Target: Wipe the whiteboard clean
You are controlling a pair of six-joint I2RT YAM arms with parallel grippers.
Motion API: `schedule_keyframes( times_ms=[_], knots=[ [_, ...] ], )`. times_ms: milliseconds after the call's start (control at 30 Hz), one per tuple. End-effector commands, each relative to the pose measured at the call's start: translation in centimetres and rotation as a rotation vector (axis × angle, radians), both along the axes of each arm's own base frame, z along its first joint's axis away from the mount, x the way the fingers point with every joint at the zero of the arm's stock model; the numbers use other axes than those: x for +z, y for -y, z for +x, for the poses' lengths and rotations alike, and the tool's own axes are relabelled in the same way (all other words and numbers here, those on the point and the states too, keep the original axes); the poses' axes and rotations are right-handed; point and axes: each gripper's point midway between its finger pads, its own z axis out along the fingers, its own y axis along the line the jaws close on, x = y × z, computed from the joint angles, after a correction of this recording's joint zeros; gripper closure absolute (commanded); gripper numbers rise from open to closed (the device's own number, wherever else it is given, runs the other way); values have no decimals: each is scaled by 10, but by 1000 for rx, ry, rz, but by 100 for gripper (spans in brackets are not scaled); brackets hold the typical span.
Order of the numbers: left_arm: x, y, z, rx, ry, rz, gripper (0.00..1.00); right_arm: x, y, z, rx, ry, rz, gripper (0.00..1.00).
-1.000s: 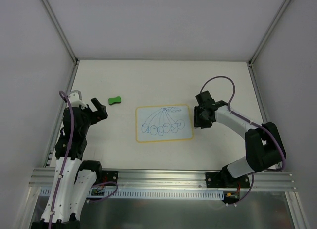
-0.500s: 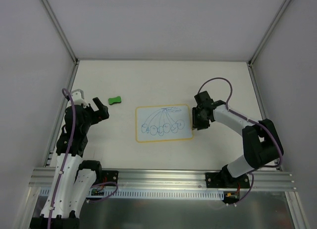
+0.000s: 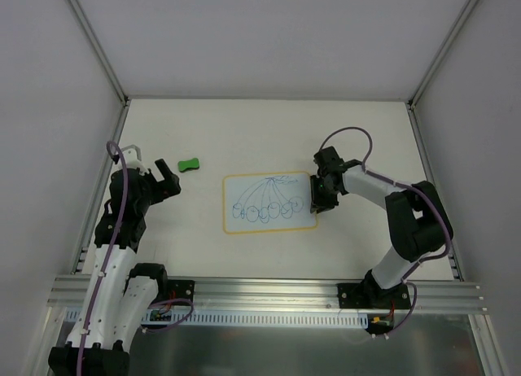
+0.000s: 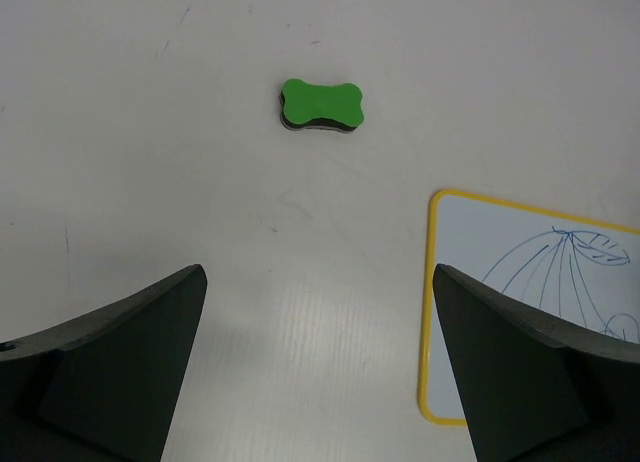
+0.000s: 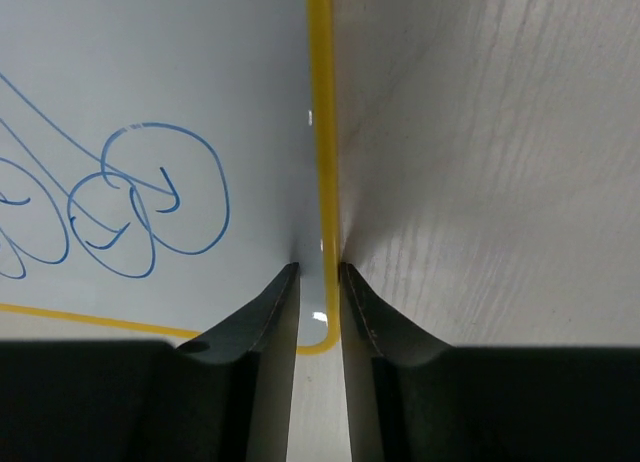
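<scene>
Whiteboard (image 4: 520,244): cut by the left wrist view's right edge (lower edge partly behind a finger of the left gripper (image 4: 318,269)).
Scribble (image 5: 150,202): runs off the right wrist view's left edge.
Right gripper (image 5: 319,270): contact with the rim unclear.

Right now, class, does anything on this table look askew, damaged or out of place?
Nothing is damaged or spilled. The whiteboard sits slightly crooked, its blue scribbles unwiped, with the right gripper straddling its right rim. The green eraser lies apart, off to its left.

Table (image 3: 260,132): whiteboard (image 3: 269,202); green eraser (image 3: 189,165)
</scene>
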Motion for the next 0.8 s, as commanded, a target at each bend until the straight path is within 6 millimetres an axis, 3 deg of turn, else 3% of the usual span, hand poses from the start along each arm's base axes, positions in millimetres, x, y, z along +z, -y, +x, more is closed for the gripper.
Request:
schedule_keyframes(
  times_ms=[0, 200, 400, 533, 567, 700, 733, 767],
  knots=[
    [1, 6, 5, -14, -16, -41, 1, 5, -9, 13, -21, 10, 32, 75],
    [-9, 10, 13, -17, -74, -71, 1, 2, -23, 18, -31, 8, 74, 89],
    [-23, 22, 30, -76, -178, -101, 1, 5, -44, 22, -4, 26, 93, 92],
    [-36, 20, 53, -79, -266, -71, 1, 5, -51, 26, -3, 30, 102, 93],
    [-27, 19, 62, -74, -252, -66, 1, 5, -52, 28, -4, 32, 104, 94],
    [-33, 13, 89, -23, -305, -68, 1, 7, -53, 30, -2, 47, 103, 93],
    [-47, 13, 96, -18, -350, -67, 1, 8, -53, 31, -1, 52, 104, 93],
    [-42, 10, 106, 11, -342, -67, 1, 8, -52, 31, 0, 52, 101, 93]
  ],
)
